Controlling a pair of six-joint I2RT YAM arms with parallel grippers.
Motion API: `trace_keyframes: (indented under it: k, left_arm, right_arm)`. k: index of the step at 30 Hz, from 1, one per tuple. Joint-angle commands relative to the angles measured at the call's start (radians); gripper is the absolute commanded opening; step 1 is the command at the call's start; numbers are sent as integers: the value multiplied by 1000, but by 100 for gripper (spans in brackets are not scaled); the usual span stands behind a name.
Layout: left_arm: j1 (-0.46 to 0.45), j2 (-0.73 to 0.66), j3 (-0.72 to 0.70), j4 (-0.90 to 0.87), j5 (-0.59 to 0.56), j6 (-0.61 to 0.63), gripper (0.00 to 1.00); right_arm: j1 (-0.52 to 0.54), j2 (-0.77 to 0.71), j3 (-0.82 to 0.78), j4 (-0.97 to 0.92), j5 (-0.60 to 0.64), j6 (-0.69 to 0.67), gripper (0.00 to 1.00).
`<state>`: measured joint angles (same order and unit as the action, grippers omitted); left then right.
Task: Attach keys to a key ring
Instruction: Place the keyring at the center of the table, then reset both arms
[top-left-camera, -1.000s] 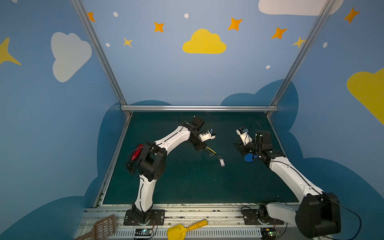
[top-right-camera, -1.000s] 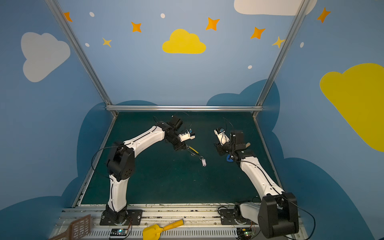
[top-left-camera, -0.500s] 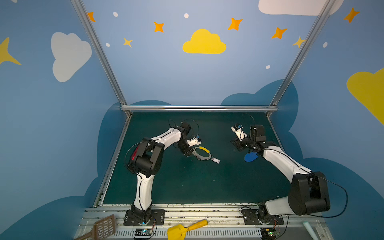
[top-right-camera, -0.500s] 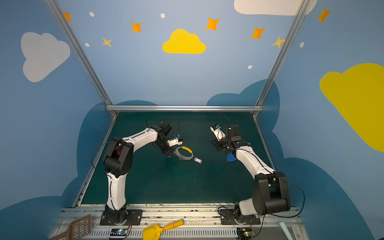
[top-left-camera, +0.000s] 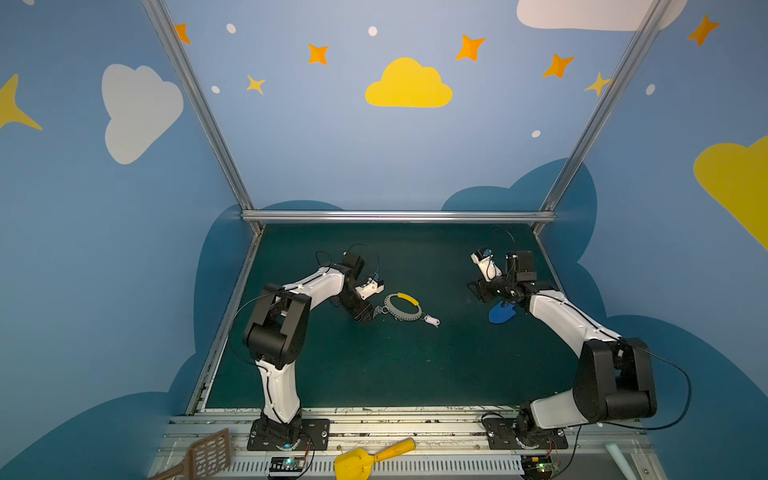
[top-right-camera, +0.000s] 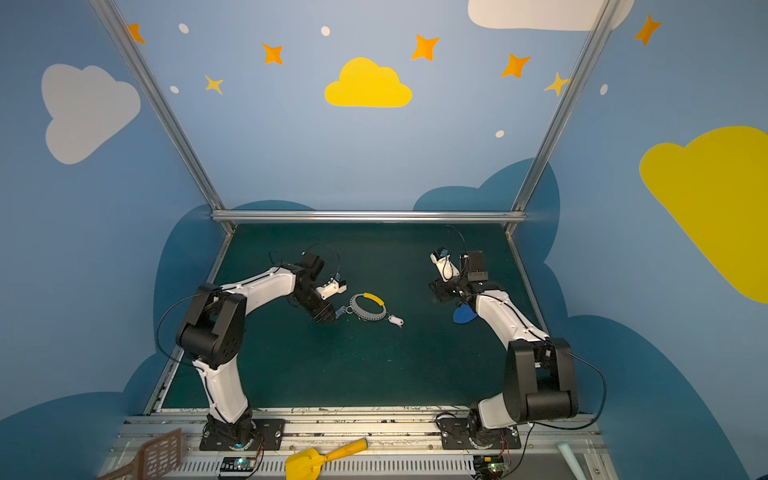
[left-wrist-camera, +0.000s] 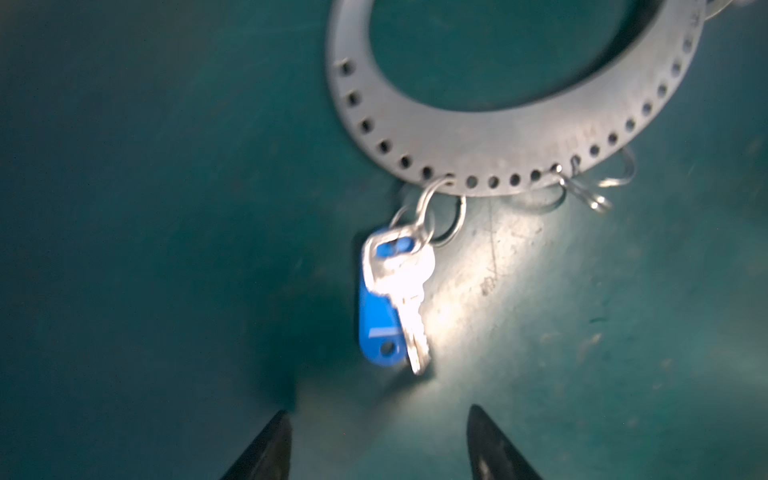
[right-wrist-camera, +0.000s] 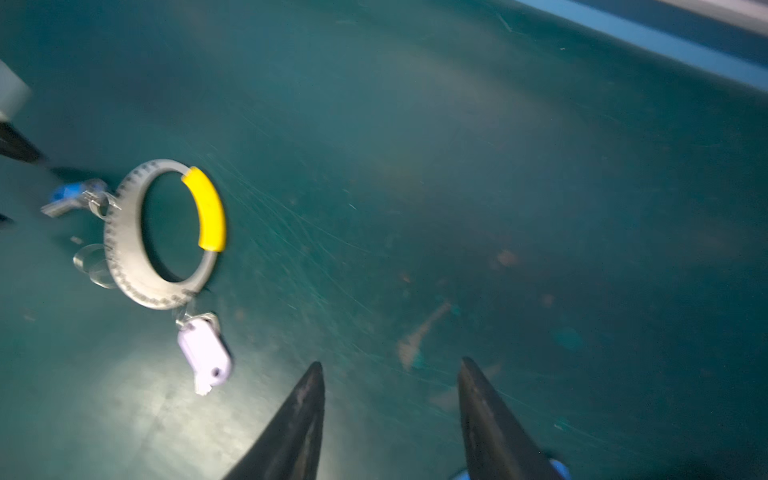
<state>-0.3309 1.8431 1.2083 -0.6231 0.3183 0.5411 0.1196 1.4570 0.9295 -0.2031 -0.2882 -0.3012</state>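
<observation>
Top view: key ring, thin grey perforated hoop with a yellow sleeve, flat on green mat.
Left wrist: silver key with blue tag, hooked on key ring; left gripper spread, empty.
Right wrist: white oval fob on key ring; right gripper spread, empty.

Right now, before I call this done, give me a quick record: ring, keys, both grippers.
key ring: flat on the mat
silver key with blue tag: on a split ring through a hole in the band
white fob: attached to the band, apart from the key
left gripper: open, empty, near the key
right gripper: open, empty, away from the ring
blue teardrop piece: loose on the mat
</observation>
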Motion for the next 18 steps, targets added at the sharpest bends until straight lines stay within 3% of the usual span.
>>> trace_keyframes:
  k: [1, 2, 6, 10, 12, 16, 18]
  left_arm:
    - [49, -155, -124, 234, -60, -127, 95]
    - [64, -199, -183, 332, -91, -158, 100]
    - [153, -347, -425, 705, -213, -320, 100]
    - [254, -390, -599, 950, -311, -461, 100]
    - [298, -395, -666, 1081, -311, -519, 100]
    - [336, -375, -743, 1242, -260, -513, 100]
    - [340, -356, -784, 1331, -263, -518, 100]
  right_arm:
    - [-48, -41, -53, 84, -5, 68, 89]
    - [-59, -47, -73, 123, 3, 81, 89]
    - [-111, -76, -155, 268, 3, 96, 89]
    - [-165, -112, -208, 361, -18, 172, 89]
    - [-174, -117, -211, 360, -15, 193, 89]
    - [-178, -107, -232, 437, -85, 261, 89]
    - [-141, -97, -224, 427, -93, 212, 89]
